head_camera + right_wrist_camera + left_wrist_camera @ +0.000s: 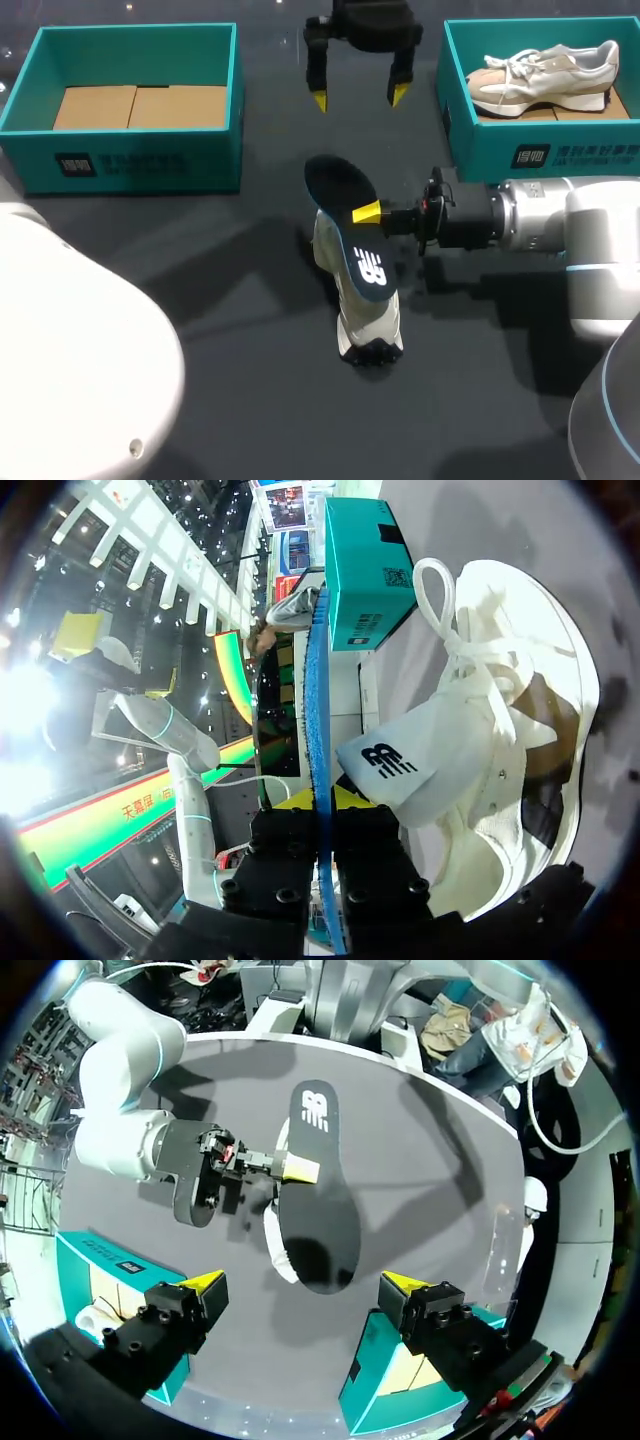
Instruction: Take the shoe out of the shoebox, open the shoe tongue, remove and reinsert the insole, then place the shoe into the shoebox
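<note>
A white shoe (370,320) lies on the dark table near the middle, heel toward the front edge. Its dark blue insole (340,185) stands tilted up over the shoe's opening, and my right gripper (367,213) is shut on its edge from the right. In the right wrist view the insole (316,680) runs edge-on between the fingers of the right gripper (322,800), with the shoe (500,730) beside it, tongue pulled open. My left gripper (358,95) hangs open at the far middle of the table. In its own view the left gripper (303,1282) faces the insole (315,1200), apart from it.
A teal shoebox (140,160) with a bare cardboard floor stands at the far left. A second teal shoebox (455,120) at the far right holds another white and beige shoe (545,72). My right arm (560,225) stretches in low over the table's right side.
</note>
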Robot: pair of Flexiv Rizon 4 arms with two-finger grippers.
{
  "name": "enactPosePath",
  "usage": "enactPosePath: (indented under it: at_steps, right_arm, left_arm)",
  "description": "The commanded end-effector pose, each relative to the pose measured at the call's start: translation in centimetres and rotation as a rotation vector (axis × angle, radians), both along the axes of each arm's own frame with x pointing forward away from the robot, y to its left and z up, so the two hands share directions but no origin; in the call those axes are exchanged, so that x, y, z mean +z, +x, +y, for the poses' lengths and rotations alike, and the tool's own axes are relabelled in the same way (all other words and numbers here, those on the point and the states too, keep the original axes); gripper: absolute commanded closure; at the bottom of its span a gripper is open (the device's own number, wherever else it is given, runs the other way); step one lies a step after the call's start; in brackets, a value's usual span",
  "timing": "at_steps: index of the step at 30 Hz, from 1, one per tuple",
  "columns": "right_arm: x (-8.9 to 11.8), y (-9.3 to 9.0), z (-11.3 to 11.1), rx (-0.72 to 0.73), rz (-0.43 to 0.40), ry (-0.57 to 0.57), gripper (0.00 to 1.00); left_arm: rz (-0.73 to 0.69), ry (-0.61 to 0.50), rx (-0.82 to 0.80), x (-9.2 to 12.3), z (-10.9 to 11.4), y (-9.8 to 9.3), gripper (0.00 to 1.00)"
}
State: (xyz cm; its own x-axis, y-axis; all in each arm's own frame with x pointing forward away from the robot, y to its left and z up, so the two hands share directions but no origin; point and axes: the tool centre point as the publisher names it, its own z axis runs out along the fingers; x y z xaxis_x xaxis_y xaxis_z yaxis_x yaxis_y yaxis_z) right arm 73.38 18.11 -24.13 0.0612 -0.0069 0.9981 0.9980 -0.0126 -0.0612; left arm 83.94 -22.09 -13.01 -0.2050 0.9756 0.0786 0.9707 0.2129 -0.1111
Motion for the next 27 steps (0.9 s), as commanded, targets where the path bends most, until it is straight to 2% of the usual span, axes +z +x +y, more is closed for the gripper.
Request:
enactPosePath:
  at_steps: [1,15,27]
  right_arm:
    - [0.0,-0.1,0.0,-0.001,0.000,-0.002,1.00]
    - [0.0,-0.1,0.0,-0.001,0.000,-0.002,1.00]
    - [0.0,-0.1,0.0,-0.001,0.000,-0.002,1.00]
  left_arm:
    - [-0.008,-0.021,0.016,0.2,0.7,-0.2,0.00]
    - [0.002,-0.359,0.071,2.4,3.5,-0.5,0.00]
    - [0.006,-0.576,0.136,2.2,5.1,-1.1,0.00]
